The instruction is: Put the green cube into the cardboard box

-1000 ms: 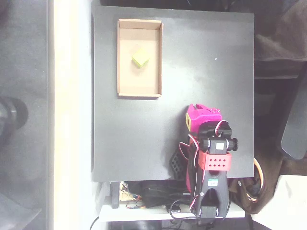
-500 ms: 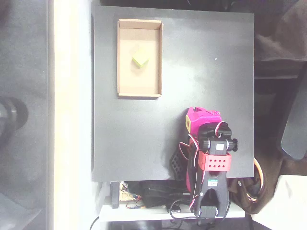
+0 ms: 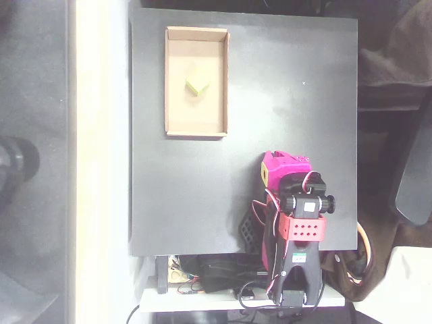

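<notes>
Inside the cardboard box (image 3: 170,81) sits the green cube (image 3: 196,85) (near centre); gripper (image 3: 283,164) well apart from box, grip state unclear.

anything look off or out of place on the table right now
Nothing stands out. The small lime-green cube lies inside the shallow tan cardboard box, turned a little askew to its walls, and the box sits square on the black table. The magenta gripper is folded back near the arm's base, apart from both.
</notes>
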Controlling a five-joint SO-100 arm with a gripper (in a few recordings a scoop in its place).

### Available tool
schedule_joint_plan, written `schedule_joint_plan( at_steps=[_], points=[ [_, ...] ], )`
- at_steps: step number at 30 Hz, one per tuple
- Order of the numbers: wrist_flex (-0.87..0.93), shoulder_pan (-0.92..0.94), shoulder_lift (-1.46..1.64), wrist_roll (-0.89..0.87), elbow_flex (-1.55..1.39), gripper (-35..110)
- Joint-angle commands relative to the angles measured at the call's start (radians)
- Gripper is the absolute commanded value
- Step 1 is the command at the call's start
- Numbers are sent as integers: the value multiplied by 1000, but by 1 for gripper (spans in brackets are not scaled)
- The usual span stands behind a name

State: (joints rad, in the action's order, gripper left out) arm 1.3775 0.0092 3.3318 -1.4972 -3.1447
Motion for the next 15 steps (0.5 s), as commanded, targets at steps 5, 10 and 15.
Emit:
schedule_joint_plan(
  at_steps=[5,10,15],
  points=[
    [46,8,9,-5,-12,4],
    [46,8,9,-5,-12,4],
    [46,8,9,-5,-12,4]
  ],
)
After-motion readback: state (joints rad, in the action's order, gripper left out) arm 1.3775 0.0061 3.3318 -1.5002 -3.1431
